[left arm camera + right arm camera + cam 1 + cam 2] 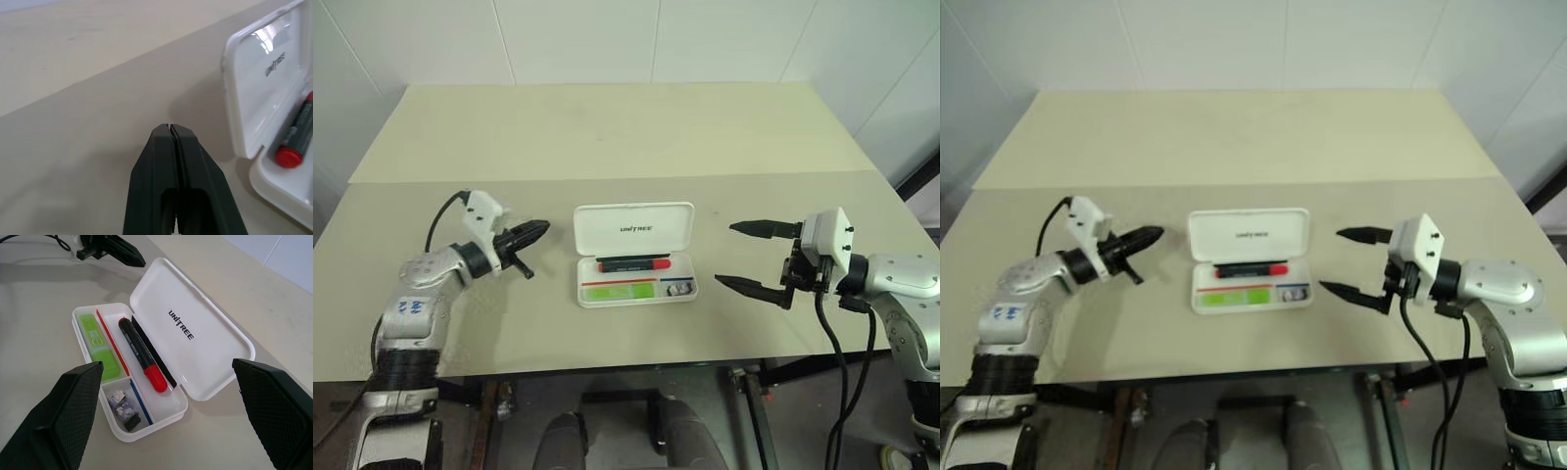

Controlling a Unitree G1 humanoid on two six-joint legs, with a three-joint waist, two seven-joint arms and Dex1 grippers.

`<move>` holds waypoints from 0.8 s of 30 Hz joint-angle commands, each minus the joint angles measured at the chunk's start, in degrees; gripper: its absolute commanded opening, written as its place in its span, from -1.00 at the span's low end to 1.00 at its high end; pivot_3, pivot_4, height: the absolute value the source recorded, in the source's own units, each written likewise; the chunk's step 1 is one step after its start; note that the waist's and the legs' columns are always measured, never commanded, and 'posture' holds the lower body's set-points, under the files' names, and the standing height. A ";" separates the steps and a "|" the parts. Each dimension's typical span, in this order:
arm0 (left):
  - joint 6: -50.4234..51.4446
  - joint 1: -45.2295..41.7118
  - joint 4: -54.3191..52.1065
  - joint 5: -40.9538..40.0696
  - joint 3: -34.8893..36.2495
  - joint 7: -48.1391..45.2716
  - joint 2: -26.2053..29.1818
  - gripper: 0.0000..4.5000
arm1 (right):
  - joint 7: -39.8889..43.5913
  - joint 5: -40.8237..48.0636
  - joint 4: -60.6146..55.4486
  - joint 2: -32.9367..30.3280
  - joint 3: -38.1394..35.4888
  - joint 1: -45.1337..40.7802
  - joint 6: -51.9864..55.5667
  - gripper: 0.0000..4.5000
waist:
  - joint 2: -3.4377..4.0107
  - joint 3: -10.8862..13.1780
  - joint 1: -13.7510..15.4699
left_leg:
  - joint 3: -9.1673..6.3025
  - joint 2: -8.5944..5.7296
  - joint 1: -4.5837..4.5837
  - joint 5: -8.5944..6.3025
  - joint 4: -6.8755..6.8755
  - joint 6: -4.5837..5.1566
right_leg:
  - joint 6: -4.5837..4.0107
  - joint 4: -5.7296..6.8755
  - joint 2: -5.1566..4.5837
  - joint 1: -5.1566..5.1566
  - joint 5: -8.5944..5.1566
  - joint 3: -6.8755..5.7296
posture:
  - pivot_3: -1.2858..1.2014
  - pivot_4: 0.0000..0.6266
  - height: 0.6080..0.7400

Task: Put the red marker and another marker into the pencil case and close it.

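Note:
The white pencil case (634, 227) lies open at the middle of the table, its lid tilted back. Inside, the red marker (633, 263) rests along the rear compartment. Another marker (98, 340), pale green with a green cap, lies in the front compartment. My left gripper (540, 229) is shut with nothing in it, and it points at the lid's left edge from a short gap away. To the right of the case my right gripper (726, 255) stands open and empty, aimed at the case, one finger nearer the lid and one nearer the tray.
A small grey stub (124, 406) sits in the case's little corner compartment. The beige table (607, 333) has a seam behind the case, with more tabletop beyond up to the white wall. Its front edge runs close below both arms.

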 commanded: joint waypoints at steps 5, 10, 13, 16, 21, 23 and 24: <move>-1.52 -7.27 4.43 1.27 -2.83 -0.40 -4.83 -0.99 | -2.25 1.00 -3.75 0.44 -0.55 -0.09 0.21 1.00 | 0.00 0.00 0.11 | 0.00 0.00 -0.01 -0.01 -0.05 -0.01 | 0.02 -0.05 0.01 0.00 0.01 -0.01 | 0.03 -0.52 1.00; -1.35 -6.00 -0.31 -3.92 -2.06 -10.25 -3.30 -0.99 | -3.49 1.22 -4.96 0.28 -1.36 1.16 0.54 1.00 | 0.00 0.00 0.02 | -0.01 0.00 -0.02 -0.01 -0.09 -0.02 | 0.02 -0.05 0.01 -0.01 0.01 -0.03 | 0.03 -0.52 1.00; -0.79 -4.09 -2.66 -5.98 -1.14 -14.84 -0.93 -0.99 | -4.14 1.35 -5.73 0.30 -1.52 1.92 0.71 1.00 | 0.00 0.00 0.00 | -0.02 0.00 -0.03 -0.02 -0.07 -0.03 | -0.01 -0.06 0.00 -0.01 0.00 -0.03 | 0.03 -0.52 1.00; 0.10 -2.45 -4.74 -7.39 -0.97 -19.13 2.31 -0.99 | -4.83 1.51 -6.46 0.42 -1.57 2.55 0.96 1.00 | 0.00 0.00 -0.07 | -0.02 0.00 -0.02 -0.02 -0.06 -0.03 | -0.06 -0.07 0.00 -0.01 -0.03 -0.02 | 0.03 -0.52 1.00; -0.87 -1.44 -6.31 -5.67 -4.27 -26.24 7.26 -0.99 | -5.75 1.70 -7.22 0.55 -1.50 3.30 1.16 1.00 | 0.00 0.00 -0.14 | -0.02 0.00 -0.03 -0.02 -0.02 -0.03 | -0.29 -0.10 -0.01 0.00 -0.16 -0.02 | 0.03 -0.52 1.00; -2.23 -2.04 -6.13 -3.79 -6.49 -27.18 7.45 -0.99 | -6.24 1.75 -7.53 0.71 -1.31 3.44 1.27 1.00 | 0.01 0.00 -0.01 | -0.01 0.00 -0.04 -0.02 0.00 -0.02 | -0.34 -0.17 -0.02 0.01 -0.18 -0.02 | 0.03 -0.52 1.00; -3.07 -2.38 -6.07 -3.16 -7.55 -27.59 7.10 -0.99 | -6.46 1.74 -7.70 0.77 -1.20 3.52 1.29 1.00 | 0.00 0.00 0.11 | -0.01 0.00 -0.05 -0.01 0.01 -0.02 | -0.40 -0.20 -0.03 0.02 -0.21 -0.02 | 0.03 -0.52 1.00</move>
